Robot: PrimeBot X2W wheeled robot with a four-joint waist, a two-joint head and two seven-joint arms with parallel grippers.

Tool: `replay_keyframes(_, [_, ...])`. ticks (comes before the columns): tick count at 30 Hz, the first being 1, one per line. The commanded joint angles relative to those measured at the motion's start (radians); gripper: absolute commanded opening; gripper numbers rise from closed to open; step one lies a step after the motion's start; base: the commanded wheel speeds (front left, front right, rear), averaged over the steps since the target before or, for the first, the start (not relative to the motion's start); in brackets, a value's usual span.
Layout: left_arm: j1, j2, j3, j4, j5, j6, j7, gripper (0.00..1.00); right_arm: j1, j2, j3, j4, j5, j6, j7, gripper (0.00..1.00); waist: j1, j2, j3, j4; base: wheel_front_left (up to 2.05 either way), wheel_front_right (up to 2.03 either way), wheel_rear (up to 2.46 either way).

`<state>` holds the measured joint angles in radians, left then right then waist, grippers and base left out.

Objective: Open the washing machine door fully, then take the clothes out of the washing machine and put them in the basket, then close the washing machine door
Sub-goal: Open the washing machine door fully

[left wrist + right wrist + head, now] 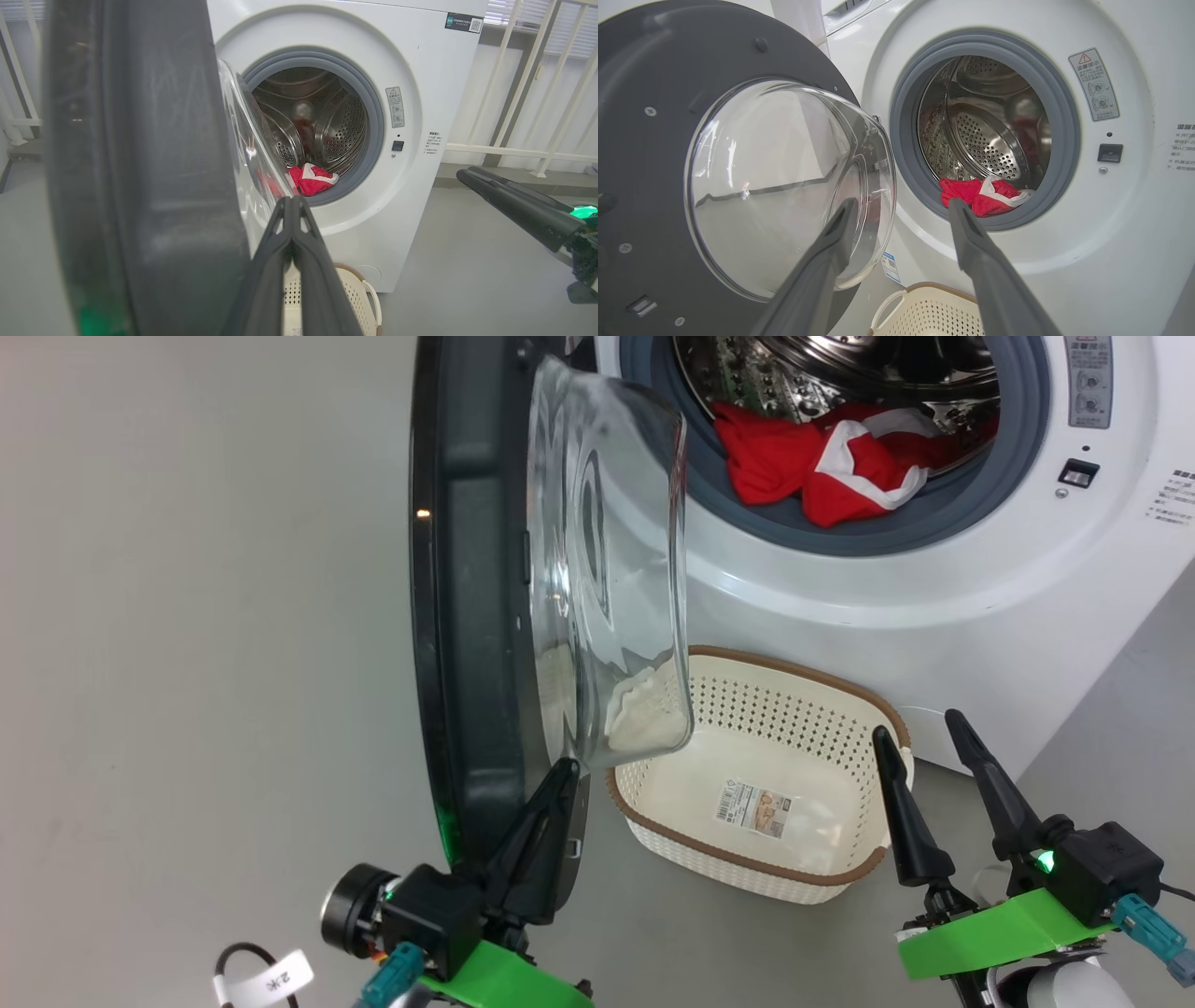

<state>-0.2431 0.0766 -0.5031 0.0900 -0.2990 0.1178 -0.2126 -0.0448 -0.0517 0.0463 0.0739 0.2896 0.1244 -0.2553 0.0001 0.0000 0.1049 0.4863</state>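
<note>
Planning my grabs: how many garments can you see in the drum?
2 distinguishable, at the drum mouth: a plain red piece left, a red-and-white piece touching it on the right. Others may be hidden beneath.

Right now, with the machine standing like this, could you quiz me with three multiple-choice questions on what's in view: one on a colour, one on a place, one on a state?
1. What colour is the rim of the basket?
A) blue B) brown C) black

2. Where are the clothes?
A) in the basket B) on the floor C) in the washing machine, at the drum's mouth

3. How do the fingers of the left gripper stand?
A) pressed together B) spread wide C) clamped on cloth

Answers:
1 B: the head view shows a brown woven-look band around the cream basket.
2 C: the red fabric lies against the grey gasket, and the basket's visible floor shows just a sticker.
3 A: its two dark fingers meet with no gap, while the right gripper stands open.
</note>
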Motion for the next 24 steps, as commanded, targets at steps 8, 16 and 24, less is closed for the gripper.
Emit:
replay_keyframes(8, [0.007, 0.041, 0.079, -0.014, -0.015, 0.041, -0.006, 0.0, -0.012, 0.001, 0.025, -0.031, -0.009, 0.006, -0.006, 1.0, 0.0, 0.0, 0.003, 0.028, 0.0, 0.0, 0.0])
replay_keyframes(16, [0.006, 0.069, 0.124, -0.012, -0.026, 0.065, -0.014, 0.0, -0.012, 0.001, 0.027, -0.035, -0.012, 0.006, 0.001, 1.0, 0.0, 0.0, 0.009, 0.038, 0.0, 0.0, 0.0])
replay_keyframes(24, [-0.004, 0.095, 0.18, 0.006, -0.036, 0.092, -0.026, 0.0, -0.015, 0.001, 0.029, -0.047, -0.022, 0.006, 0.013, 1.0, 0.0, 0.0, 0.019, 0.04, 0.0, 0.0, 0.0])
